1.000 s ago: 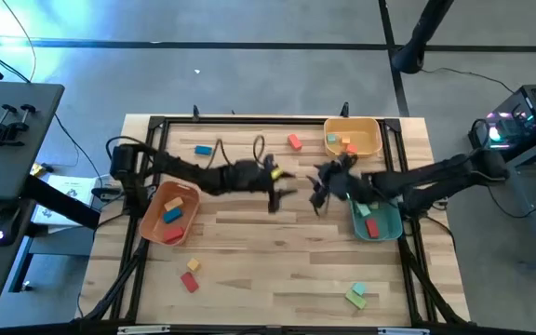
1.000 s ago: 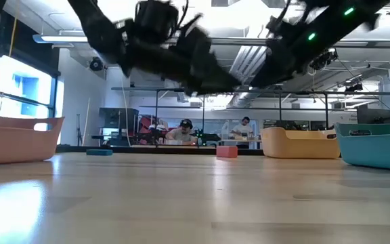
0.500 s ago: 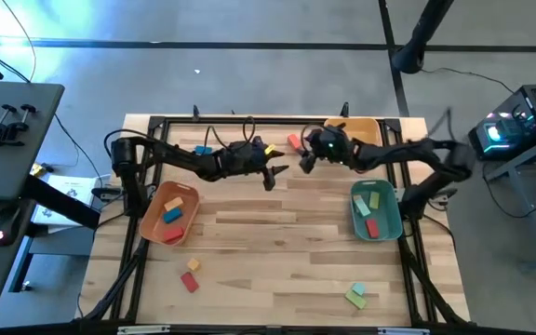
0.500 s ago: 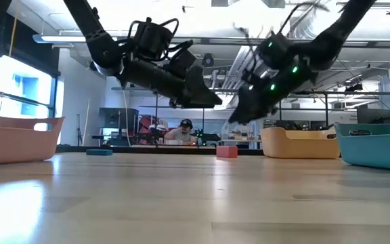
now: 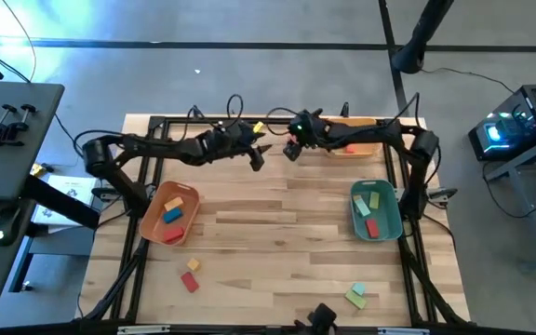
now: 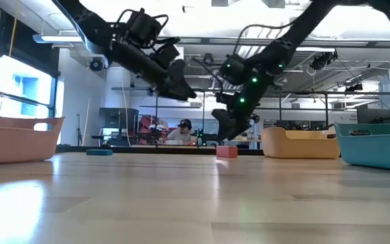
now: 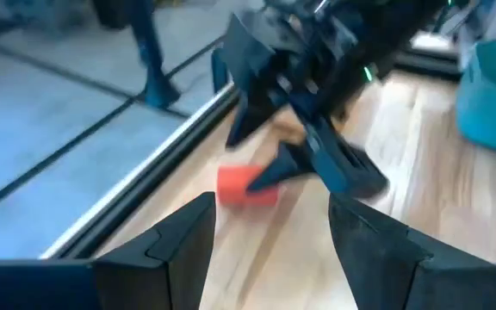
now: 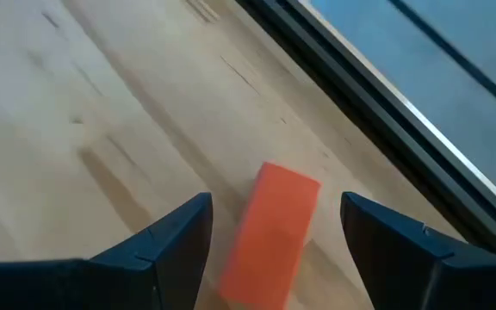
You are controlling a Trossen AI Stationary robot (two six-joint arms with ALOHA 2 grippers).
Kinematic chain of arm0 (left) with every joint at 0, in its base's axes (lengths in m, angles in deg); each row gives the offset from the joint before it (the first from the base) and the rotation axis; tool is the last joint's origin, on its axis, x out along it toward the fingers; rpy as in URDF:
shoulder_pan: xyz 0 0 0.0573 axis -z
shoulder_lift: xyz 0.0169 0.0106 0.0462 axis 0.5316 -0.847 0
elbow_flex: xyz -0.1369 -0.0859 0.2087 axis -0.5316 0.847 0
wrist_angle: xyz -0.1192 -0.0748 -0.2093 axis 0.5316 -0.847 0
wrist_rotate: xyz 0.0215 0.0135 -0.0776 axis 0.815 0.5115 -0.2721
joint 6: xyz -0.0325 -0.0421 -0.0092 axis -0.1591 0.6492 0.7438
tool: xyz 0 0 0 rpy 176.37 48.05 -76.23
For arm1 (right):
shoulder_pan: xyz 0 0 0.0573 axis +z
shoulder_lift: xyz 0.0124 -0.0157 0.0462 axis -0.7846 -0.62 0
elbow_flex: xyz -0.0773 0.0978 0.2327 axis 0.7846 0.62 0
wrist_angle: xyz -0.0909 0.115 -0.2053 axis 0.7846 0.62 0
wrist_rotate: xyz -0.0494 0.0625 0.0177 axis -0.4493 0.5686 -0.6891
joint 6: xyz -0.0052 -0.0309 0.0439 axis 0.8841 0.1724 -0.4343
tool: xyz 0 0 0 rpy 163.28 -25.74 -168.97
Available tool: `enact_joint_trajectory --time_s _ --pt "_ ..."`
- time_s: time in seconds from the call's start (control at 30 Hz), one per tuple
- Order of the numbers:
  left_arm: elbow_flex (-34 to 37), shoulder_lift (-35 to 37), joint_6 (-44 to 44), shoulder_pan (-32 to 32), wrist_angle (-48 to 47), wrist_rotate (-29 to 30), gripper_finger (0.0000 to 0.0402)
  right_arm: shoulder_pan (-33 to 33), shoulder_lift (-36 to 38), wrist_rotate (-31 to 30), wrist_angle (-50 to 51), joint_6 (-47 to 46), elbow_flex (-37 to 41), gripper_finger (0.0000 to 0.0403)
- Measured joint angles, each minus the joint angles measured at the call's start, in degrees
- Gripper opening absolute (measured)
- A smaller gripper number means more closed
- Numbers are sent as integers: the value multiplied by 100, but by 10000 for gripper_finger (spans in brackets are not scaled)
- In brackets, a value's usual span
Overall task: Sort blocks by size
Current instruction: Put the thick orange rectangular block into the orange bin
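We see the right gripper (image 8: pixel 274 232) spread wide above the table's far edge, the red-orange block (image 8: pixel 274 228) lying on the wood (image 8: pixel 102 103) just ahead between its fingers (image 8: pixel 158 250), untouched. The left gripper (image 7: pixel 269 232) hovers close beside it, jaws apart and empty, facing that same block (image 7: pixel 246 186).

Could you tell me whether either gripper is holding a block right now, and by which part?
Nothing is held. The right gripper is open above the red block; the left gripper is open and empty.
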Motion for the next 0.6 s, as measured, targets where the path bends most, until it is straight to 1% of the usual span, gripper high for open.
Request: enact_joint_trajectory --time_s 0.07,0.17,0.27,0.33,0.43,0.53,0.6 --pt "0 107 230 135 -387 178 211 -11 -183 -4 381 7 -309 252" --pt "2 195 721 465 -984 479 211 4 -373 65 926 66 -491 252" --pt "7 267 1161 969 -1482 1140 211 84 -412 110 1351 70 -431 252" --pt "11 338 1379 1338 -1762 1591 211 184 -391 134 1639 -142 -392 252" --pt "11 457 1642 1879 -2042 2304 211 510 -294 180 2038 -310 -303 251" --pt "11 545 1862 2385 -2247 3037 211 1003 -202 -34 2238 -415 -213 244" --pt "11 600 1994 2663 -2414 3436 211 1352 -136 -319 2360 -553 -168 232"
